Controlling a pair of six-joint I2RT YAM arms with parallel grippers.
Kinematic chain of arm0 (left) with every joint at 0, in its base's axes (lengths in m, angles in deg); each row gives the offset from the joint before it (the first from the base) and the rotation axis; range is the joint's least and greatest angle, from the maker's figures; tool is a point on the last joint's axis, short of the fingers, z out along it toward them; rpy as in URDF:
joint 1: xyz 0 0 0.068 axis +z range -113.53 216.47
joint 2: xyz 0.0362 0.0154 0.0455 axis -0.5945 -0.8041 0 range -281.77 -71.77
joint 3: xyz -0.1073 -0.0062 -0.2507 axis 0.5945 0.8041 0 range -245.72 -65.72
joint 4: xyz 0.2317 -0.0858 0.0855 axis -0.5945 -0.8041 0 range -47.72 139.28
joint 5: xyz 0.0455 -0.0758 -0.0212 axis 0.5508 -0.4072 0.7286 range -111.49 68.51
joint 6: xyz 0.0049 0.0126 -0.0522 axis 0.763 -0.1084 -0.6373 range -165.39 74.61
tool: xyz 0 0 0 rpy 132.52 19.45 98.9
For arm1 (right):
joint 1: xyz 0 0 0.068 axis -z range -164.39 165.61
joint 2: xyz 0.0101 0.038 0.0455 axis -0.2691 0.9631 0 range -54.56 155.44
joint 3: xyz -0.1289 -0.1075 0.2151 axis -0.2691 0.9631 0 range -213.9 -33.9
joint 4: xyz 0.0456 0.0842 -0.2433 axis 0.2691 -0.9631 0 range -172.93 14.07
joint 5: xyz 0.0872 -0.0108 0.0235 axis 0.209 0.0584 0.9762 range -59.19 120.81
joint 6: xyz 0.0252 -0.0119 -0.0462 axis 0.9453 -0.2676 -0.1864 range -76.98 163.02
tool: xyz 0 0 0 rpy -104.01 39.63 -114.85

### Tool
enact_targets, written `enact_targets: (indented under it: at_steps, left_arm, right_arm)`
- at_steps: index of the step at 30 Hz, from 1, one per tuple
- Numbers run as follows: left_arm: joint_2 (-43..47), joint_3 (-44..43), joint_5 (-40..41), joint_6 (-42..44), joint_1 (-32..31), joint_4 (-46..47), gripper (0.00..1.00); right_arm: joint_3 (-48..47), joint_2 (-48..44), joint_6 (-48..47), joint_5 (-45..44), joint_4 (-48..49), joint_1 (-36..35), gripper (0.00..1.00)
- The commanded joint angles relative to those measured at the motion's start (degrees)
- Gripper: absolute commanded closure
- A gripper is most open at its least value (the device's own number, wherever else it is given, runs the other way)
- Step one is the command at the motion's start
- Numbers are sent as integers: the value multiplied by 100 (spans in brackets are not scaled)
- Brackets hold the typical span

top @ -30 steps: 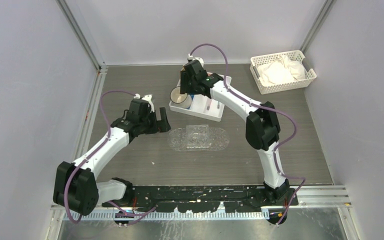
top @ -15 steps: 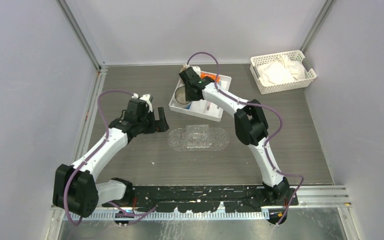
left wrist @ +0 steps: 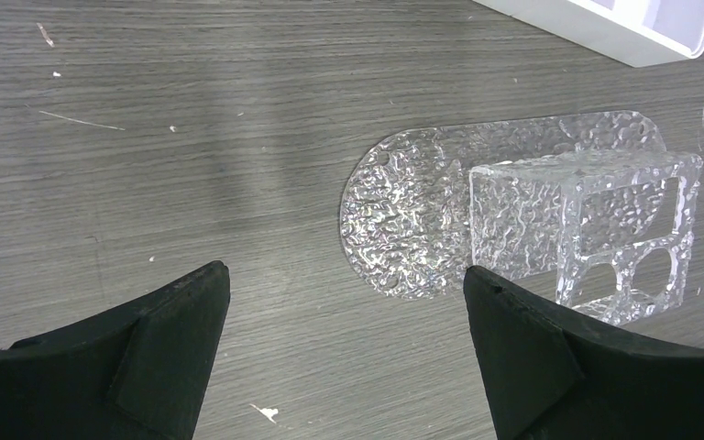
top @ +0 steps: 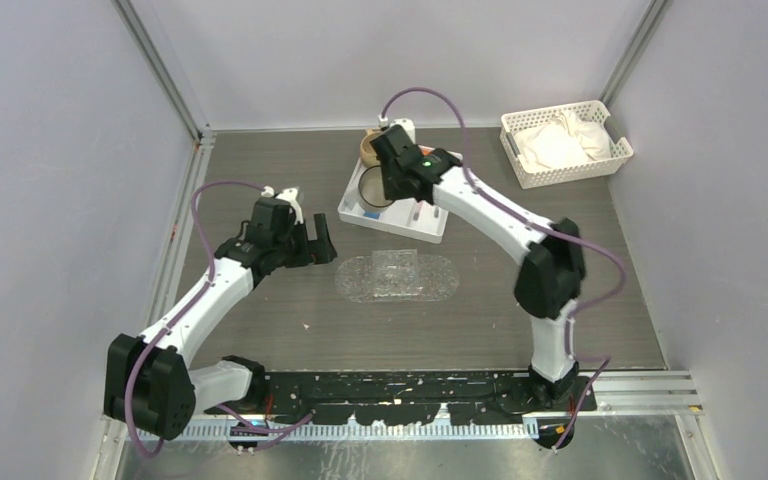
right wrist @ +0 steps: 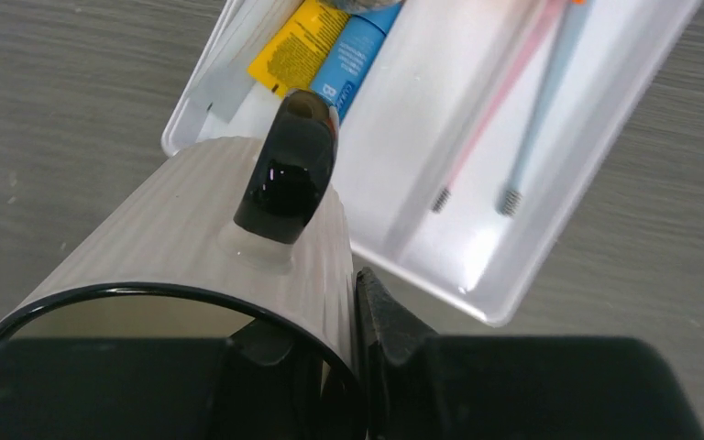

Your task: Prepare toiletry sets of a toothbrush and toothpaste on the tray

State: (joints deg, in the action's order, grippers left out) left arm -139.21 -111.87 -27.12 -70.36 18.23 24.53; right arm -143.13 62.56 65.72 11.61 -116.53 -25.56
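The clear textured tray (top: 397,277) (left wrist: 394,211) lies mid-table, with a clear box-shaped holder (left wrist: 596,220) standing on it. Just left of it, low over the table, my left gripper (top: 322,243) (left wrist: 346,280) is open and holds nothing. A yellow toothpaste (right wrist: 307,37), a blue toothpaste (right wrist: 357,55), a pink toothbrush (right wrist: 490,101) and a blue toothbrush (right wrist: 536,101) lie in the white compartmented tray (top: 430,228) (right wrist: 550,229). My right gripper (top: 384,163) (right wrist: 330,312) is shut on the wall of a beige mug (top: 369,147) (right wrist: 192,238) with a black handle. It holds the mug above that tray's left end.
A white slotted basket (top: 565,143) with white cloths stands at the back right. The held mug's dark round rim (top: 373,187) shows above the white tray's left end. Grey walls close in the table on three sides.
My right gripper has closed on the mug's wall and raised it from the white tray toward the right. The left arm has stayed put.
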Motion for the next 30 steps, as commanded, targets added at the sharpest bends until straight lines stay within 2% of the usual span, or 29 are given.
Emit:
enact_targets:
  at_steps: [1,7,10,14,23,30]
  left_arm:
    - [161,17,-46,89,44,29,0]
    - [174,-23,-115,80,49,-3,0]
    - [201,-26,-127,82,48,-21,0]
    - [162,-50,-180,72,41,-23,0]
    - [253,-21,-159,80,49,-74,0]
    - [197,-25,-153,89,46,-62,0]
  right_arm:
    - [519,-2104,-281,-469,-371,-82,100]
    - [2206,-3457,135,-407,-1733,127,100]
    - [3190,-4019,348,-92,-1707,415,100]
    - [4089,-4233,245,991,-1298,886,99]
    - [4638,-3601,53,2037,-549,1158,100]
    - [4524,-3119,15,2037,-346,1166,100]
